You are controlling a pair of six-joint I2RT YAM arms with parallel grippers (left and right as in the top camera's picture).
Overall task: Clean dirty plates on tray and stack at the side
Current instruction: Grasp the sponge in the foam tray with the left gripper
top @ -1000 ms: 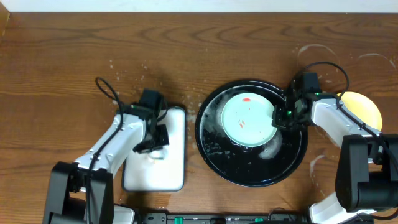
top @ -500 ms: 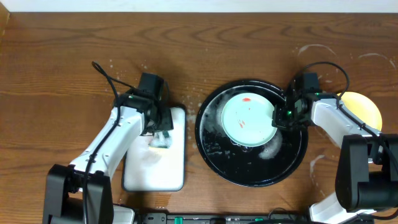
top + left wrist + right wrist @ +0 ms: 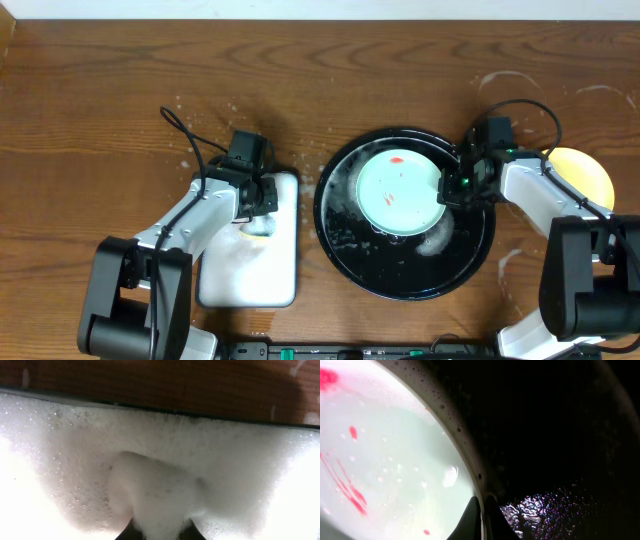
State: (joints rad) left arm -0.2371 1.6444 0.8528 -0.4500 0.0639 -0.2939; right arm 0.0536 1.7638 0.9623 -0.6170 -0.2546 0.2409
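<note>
A pale mint green plate (image 3: 398, 192) with red sauce smears lies in the black tray (image 3: 470, 255); it also fills the right wrist view (image 3: 385, 470). My right gripper (image 3: 447, 186) is shut on the plate's right rim, one finger over and one under (image 3: 482, 520). A yellow plate (image 3: 585, 172) sits on the tabletop at the right, partly hidden by the right arm. My left gripper (image 3: 256, 208) is over the white rectangular tray (image 3: 250, 275), shut on a foam-covered sponge (image 3: 157, 495). The other mint plate is not visible.
The white tray (image 3: 45, 435) is full of foam, with brown table (image 3: 165, 382) beyond its far edge. White foam rings mark the tabletop (image 3: 520, 85) at the far right. Foam patches lie in the black tray (image 3: 435, 240).
My left arm swung over the white tray toward its far edge, carrying the sponge with it. The right arm and the plate have not moved.
</note>
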